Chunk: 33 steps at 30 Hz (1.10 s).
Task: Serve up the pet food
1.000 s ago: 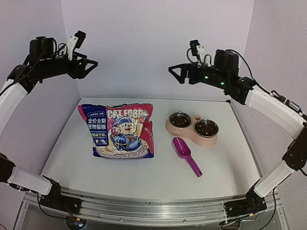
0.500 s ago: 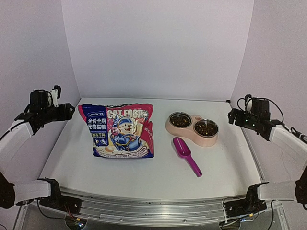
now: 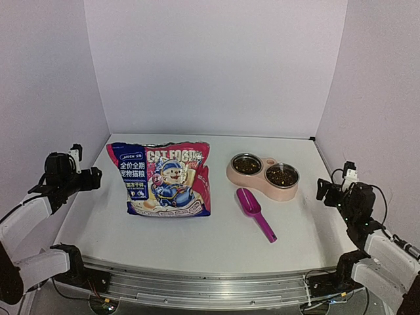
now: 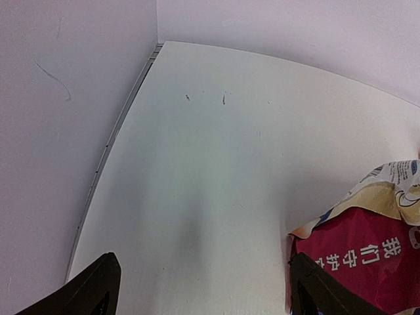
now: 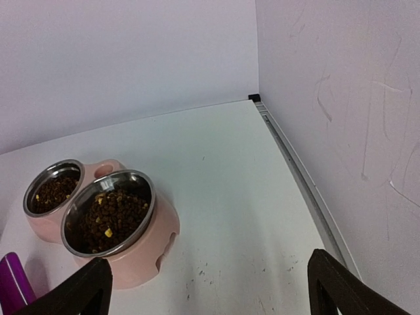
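Observation:
The pink, blue and white "CAT FOOD" pouch (image 3: 167, 178) lies flat at the table's centre-left; its corner shows in the left wrist view (image 4: 367, 249). Dark brown kibble fills both steel bowls (image 3: 282, 176) of the pink feeder (image 3: 262, 186); in the right wrist view the kibble (image 5: 111, 216) sits left of the fingers. My left gripper (image 3: 88, 178) hangs low at the table's left edge, open and empty, over bare table (image 4: 205, 289). My right gripper (image 3: 325, 190) hangs low at the right edge, open and empty (image 5: 210, 289).
A magenta scoop (image 3: 254, 211) lies on the table just in front of the feeder, handle toward the front right; its end shows in the right wrist view (image 5: 12, 282). Lilac walls close in the back and both sides. A metal rail runs along the near edge.
Both arms have dropped from high above the table down to low positions at the left and right edges. Pouch, feeder and scoop have not moved.

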Each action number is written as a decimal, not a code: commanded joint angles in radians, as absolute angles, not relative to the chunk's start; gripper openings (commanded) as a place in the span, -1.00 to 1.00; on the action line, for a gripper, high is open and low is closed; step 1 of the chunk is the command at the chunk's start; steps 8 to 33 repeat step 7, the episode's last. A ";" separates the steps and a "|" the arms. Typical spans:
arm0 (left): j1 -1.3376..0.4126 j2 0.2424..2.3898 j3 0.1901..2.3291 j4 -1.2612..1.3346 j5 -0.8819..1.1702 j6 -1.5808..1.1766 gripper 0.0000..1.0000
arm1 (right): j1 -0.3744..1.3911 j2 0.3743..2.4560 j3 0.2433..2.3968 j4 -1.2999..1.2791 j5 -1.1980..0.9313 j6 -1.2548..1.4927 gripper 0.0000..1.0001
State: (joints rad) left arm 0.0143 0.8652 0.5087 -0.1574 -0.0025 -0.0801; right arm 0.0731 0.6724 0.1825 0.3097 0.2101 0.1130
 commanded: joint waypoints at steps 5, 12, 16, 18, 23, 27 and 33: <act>0.019 0.851 0.504 -0.073 -0.003 -0.090 0.78 | 0.073 0.713 0.160 0.481 0.211 0.125 0.97; 0.018 0.857 0.508 -0.075 0.023 -0.092 0.80 | 0.073 0.709 0.151 0.487 0.203 0.134 0.97; 0.018 0.857 0.508 -0.075 0.023 -0.092 0.80 | 0.073 0.709 0.151 0.487 0.203 0.134 0.97; 0.018 0.857 0.508 -0.075 0.023 -0.092 0.80 | 0.073 0.709 0.151 0.487 0.203 0.134 0.97; 0.018 0.857 0.508 -0.075 0.023 -0.092 0.80 | 0.073 0.709 0.151 0.487 0.203 0.134 0.97; 0.018 0.857 0.508 -0.075 0.023 -0.092 0.80 | 0.073 0.709 0.151 0.487 0.203 0.134 0.97; 0.018 0.857 0.508 -0.075 0.023 -0.092 0.80 | 0.073 0.709 0.151 0.487 0.203 0.134 0.97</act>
